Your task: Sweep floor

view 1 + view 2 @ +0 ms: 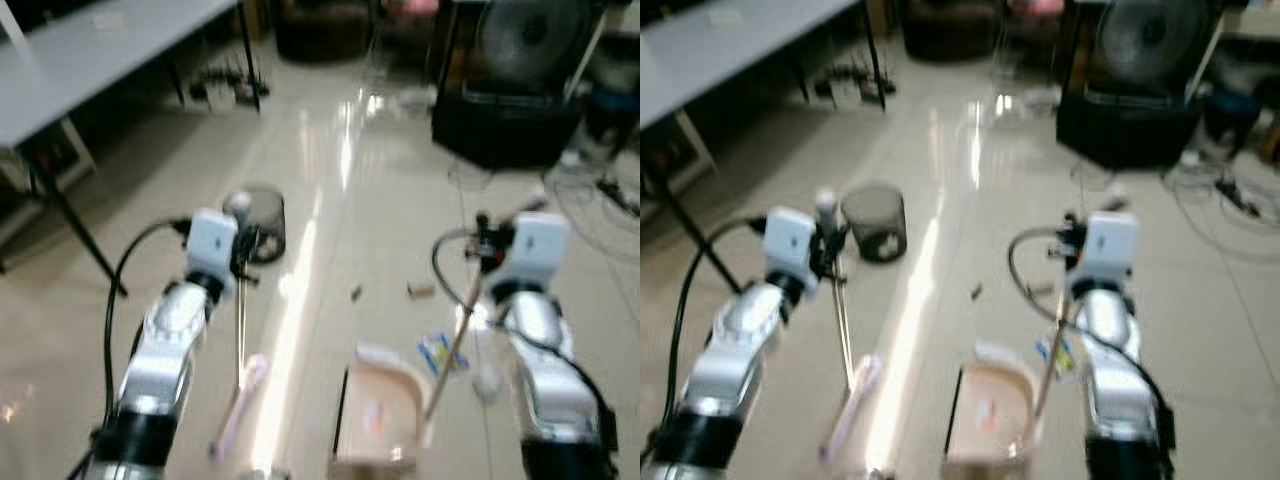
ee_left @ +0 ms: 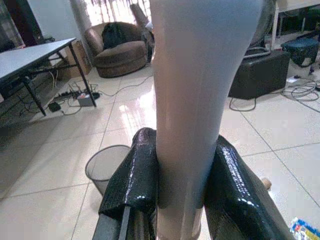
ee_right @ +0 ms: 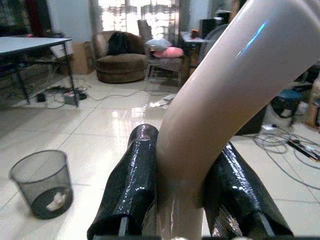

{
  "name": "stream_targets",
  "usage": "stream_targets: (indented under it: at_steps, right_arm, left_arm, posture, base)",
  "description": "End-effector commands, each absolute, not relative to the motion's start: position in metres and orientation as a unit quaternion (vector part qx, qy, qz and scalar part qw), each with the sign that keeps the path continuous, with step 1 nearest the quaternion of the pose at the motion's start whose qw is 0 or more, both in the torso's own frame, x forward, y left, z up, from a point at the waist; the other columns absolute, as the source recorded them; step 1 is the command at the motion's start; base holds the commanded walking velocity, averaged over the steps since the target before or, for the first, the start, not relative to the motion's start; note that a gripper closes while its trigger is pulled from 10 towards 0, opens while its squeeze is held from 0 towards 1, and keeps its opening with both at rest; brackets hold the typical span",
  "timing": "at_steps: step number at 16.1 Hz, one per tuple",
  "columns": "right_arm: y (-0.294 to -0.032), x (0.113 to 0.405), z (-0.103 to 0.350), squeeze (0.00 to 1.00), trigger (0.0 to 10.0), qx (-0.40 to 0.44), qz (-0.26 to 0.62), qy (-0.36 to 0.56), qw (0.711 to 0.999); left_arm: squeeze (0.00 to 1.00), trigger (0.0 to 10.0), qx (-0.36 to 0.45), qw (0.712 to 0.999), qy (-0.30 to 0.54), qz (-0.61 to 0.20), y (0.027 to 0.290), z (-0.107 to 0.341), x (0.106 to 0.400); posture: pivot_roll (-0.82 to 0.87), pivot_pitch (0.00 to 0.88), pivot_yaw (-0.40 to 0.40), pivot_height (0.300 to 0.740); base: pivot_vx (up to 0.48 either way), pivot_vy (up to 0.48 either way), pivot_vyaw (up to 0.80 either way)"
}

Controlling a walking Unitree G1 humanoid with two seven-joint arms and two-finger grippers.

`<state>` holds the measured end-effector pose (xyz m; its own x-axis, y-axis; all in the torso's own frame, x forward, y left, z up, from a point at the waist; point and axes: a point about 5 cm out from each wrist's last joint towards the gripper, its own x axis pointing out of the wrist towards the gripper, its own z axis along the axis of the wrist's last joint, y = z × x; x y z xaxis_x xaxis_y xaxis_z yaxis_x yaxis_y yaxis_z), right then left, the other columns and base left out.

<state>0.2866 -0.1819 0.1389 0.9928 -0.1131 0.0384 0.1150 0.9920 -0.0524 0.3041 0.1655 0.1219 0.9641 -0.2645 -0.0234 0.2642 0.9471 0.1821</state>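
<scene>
head views: i hold a tool in each arm. the left gripper (image 1: pixel 243 252) is clamped on the top of the broom (image 1: pixel 238 390) handle, and the shaft runs down to the pale head resting on the floor (image 1: pixel 380 180) just ahead of me. the right gripper (image 1: pixel 482 250) is clamped on the dustpan (image 1: pixel 378 415) handle, which slants down so the pan sits flat on the tile, mouth facing left. i judge the two are held side by side so the broom can push debris toward the pan. small scraps (image 1: pixel 421 290) lie on the floor beyond the pan, and a blue wrapper (image 1: pixel 437 352) lies just beside its right edge. a mesh bin (image 1: pixel 262 224) stands near the left gripper, further out. a desk (image 1: pixel 90 55) stands to the far left, a fan (image 1: pixel 530 35) and cables to the far right. both views are blurred, so finer debris cannot be made out.

left wrist view: both fingers (image 2: pixel 132 180) press against the grey broom handle with no gap, a firm hold high on the shaft for reach. the bin stands behind.

right wrist view: the fingers (image 3: pixel 131 185) close on the beige dustpan handle just below its bend, which i judge keeps the pan from twisting. the bin holds some paper.

judgement: sweeping is under way; scraps are still outside the pan.
</scene>
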Motion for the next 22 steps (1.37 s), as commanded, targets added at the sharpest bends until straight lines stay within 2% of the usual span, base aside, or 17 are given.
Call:
stream_targets:
  at_steps: [1, 10, 14, 20, 22]
  right_arm:
    - [-0.181, 0.287, 0.145, 0.00, 10.0, -0.021, -0.058, -0.033, 0.998]
    - [-0.182, 0.286, 0.143, 0.00, 10.0, -0.028, -0.047, -0.023, 0.998]
    - [-0.182, 0.281, 0.140, 0.00, 10.0, -0.027, -0.051, -0.020, 0.998]
    - [-0.182, 0.286, 0.149, 0.00, 10.0, -0.021, -0.043, -0.036, 0.998]
    - [-0.184, 0.288, 0.148, 0.00, 10.0, -0.007, -0.051, -0.032, 0.998]
  left_arm:
    - [0.00, 10.0, 0.099, 0.985, -0.023, -0.138, 0.162, 0.132, 0.306]
    - [0.00, 10.0, 0.103, 0.985, -0.016, -0.141, 0.158, 0.127, 0.302]
    - [0.00, 10.0, 0.085, 0.987, 0.003, -0.139, 0.158, 0.122, 0.302]
    - [0.00, 10.0, 0.079, 0.986, -0.052, -0.134, 0.151, 0.140, 0.306]
    - [0.00, 10.0, 0.075, 0.986, -0.063, -0.133, 0.150, 0.143, 0.306]
  posture:
    - [0.03, 0.055, 0.051, 0.740]
    - [0.02, 0.074, 0.032, 0.740]
    - [0.01, 0.075, 0.042, 0.740]
    - [0.01, 0.079, 0.035, 0.740]
    - [0.01, 0.082, 0.035, 0.740]
  base:
    - [0.000, -0.420, 0.00]
    - [0.000, -0.418, 0.00]
    - [0.000, 0.360, 0.00]
    - [0.000, 0.000, 0.00]
    - [0.283, 0.000, -0.40]
